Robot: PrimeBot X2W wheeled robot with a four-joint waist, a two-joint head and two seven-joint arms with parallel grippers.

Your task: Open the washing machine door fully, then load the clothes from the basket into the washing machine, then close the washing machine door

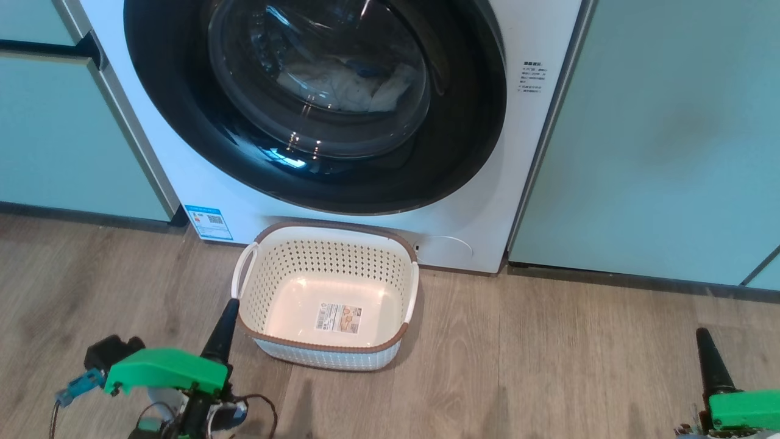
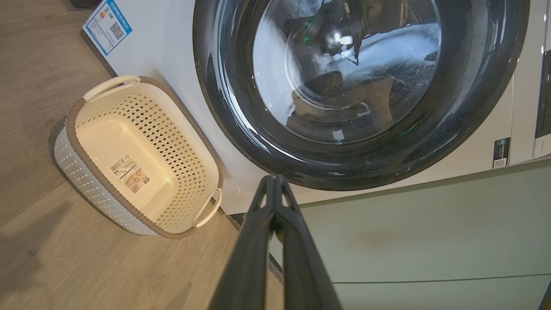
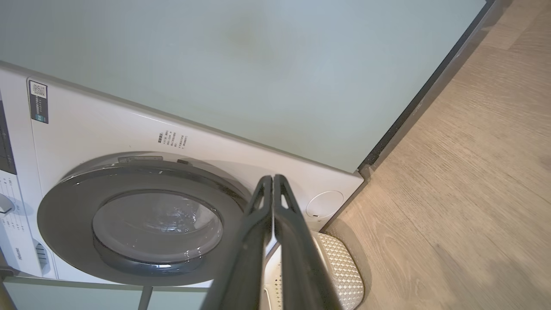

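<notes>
The left end effector [image 2: 273,178] is closed, its two dark fingers pressed together at the tips with nothing between them. It hangs in the air just beside the left end of the basket [image 1: 326,228] without touching it. The right end effector [image 3: 273,177] is closed in the same way and holds nothing. It is high over the wood floor [image 1: 548,353], well apart from the basket. In the head view the bottom edge cuts it off and one finger shows.

The basket stands on the floor against the foot of the washing machine [image 1: 530,152], and a paper label [image 1: 339,318] lies on its bare bottom. The washing machine door [image 1: 183,134] lies flat against the front, shut. The clothes [image 1: 353,88] are inside the drum, seen dimly through the glass as a pale heap with a bit of blue.

In the left wrist view, reflections on the glass make the drum's contents hard to make out. The head view cuts off the top of the machine. In the right wrist view the fingers hide most of the basket. Pale green cabinets [image 1: 658,140] flank the machine.
</notes>
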